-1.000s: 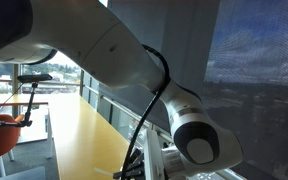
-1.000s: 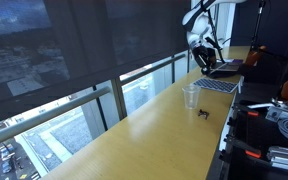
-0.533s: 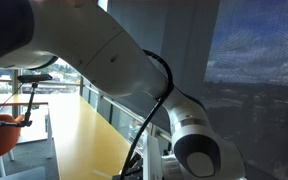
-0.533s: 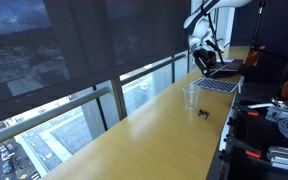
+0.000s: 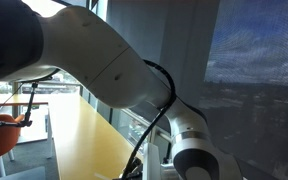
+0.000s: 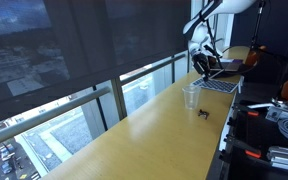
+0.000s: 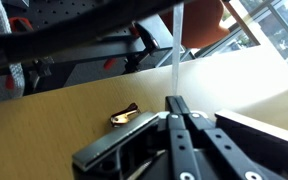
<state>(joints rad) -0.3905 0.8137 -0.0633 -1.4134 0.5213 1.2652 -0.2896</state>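
In an exterior view the arm (image 5: pixel 114 70) fills the frame and hides the claw. In an exterior view the claw (image 6: pixel 200 64) hangs high at the far end of the bench (image 6: pixel 134 130), well apart from the small metal object (image 6: pixel 204 112) near the clear cup (image 6: pixel 189 97). In the wrist view the claw (image 7: pixel 176 104) is clenched on a thin, translucent stick, with the object (image 7: pixel 124 116) left of its tips. A clean pickup calls for releasing the jaws first, centring over the object and keeping clear of the cup.

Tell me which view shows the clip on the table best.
Wrist view: the clip lies close, gold and dark parts plain. In an exterior view it is a tiny dark speck; where the arm fills the picture, it is hidden.
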